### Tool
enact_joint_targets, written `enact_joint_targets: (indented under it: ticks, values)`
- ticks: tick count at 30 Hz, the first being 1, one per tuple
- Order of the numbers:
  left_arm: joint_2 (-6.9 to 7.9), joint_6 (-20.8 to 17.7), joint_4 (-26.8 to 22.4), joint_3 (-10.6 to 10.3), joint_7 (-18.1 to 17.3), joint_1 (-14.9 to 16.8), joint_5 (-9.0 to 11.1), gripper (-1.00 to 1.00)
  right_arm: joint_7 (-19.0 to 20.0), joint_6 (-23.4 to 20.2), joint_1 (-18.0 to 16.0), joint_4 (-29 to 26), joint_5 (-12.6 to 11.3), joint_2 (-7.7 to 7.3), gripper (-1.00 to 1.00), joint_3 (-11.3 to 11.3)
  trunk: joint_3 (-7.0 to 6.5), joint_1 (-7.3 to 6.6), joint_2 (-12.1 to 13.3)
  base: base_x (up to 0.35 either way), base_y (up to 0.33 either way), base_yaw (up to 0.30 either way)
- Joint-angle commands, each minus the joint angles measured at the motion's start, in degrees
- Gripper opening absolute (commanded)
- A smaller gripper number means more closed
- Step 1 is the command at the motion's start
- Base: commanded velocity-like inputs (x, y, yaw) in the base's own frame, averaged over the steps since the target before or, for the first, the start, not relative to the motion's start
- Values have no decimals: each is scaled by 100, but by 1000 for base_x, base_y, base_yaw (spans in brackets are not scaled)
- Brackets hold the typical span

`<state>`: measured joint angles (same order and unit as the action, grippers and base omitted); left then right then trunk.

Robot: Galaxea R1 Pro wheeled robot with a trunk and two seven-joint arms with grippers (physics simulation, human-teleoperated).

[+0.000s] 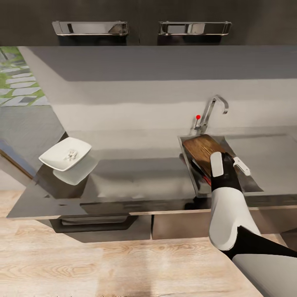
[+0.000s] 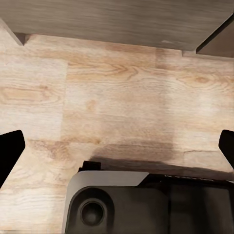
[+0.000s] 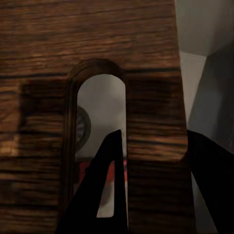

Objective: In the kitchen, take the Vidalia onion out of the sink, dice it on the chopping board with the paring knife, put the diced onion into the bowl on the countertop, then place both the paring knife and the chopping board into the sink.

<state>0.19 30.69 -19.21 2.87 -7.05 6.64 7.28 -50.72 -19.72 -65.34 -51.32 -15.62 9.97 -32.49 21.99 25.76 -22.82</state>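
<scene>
Your right gripper [image 3: 151, 185] pinches the chopping board [image 1: 202, 149] at its slot hole, one finger through the slot, board tilted over the sink [image 1: 251, 187]. Lower it gently before letting go. Diced onion [image 1: 71, 154] sits in the bowl [image 1: 51, 159], far left. Left gripper [image 2: 117, 151] hangs wide apart, holding nothing.

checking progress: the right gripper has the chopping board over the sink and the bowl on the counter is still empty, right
Not quite: the bowl is not empty. The head view shows small white pieces in it. The rest holds: the right gripper has the chopping board at the sink, one finger through the board's slot in the right wrist view.
</scene>
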Motion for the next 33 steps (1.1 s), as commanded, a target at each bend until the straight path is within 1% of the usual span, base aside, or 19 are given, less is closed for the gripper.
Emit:
enact_joint_targets:
  ticks: [1, 7, 13, 16, 19, 21, 30, 33]
  values:
    - [-2, 8, 3, 21, -60, 4, 54, 100, -12, -50, -5, -15, -2, 3, -100, -11, 9, 3, -10, 0, -121, 94]
    - [-2, 8, -4, 21, -60, 4, 54, 100, -14, -44, -5, -12, 12, 3, -100, -21, 9, 3, -10, 0, -173, 20]
    - [-2, 8, -4, 28, -60, 4, 54, 100, -51, 173, -5, 37, 32, 3, -100, -39, 9, 3, -10, 0, -179, 1]
    - [1, 8, -4, 29, -60, 4, 54, 100, -57, 211, -5, 304, 12, 3, -100, -37, 9, 3, -10, 0, -24, 0]
    - [4, 8, -4, 30, -60, 4, 54, 100, -49, 538, -5, 509, 0, 3, -100, -24, 9, 3, -10, 0, -5, 0]
    - [6, 8, -4, 30, -60, 4, 54, 100, -40, 657, -5, 629, -5, 3, -100, -22, 9, 3, -10, 51, 9, 0]
    - [7, 8, -4, 29, -60, 4, 54, 100, -35, 720, -5, 702, -2, 3, -100, -28, 60, 3, -10, 208, 59, 0]
    - [7, 8, -4, 30, -60, 4, 54, 100, -35, 723, -5, 702, 0, 3, -100, -35, 87, 3, -10, 70, 4, 0]
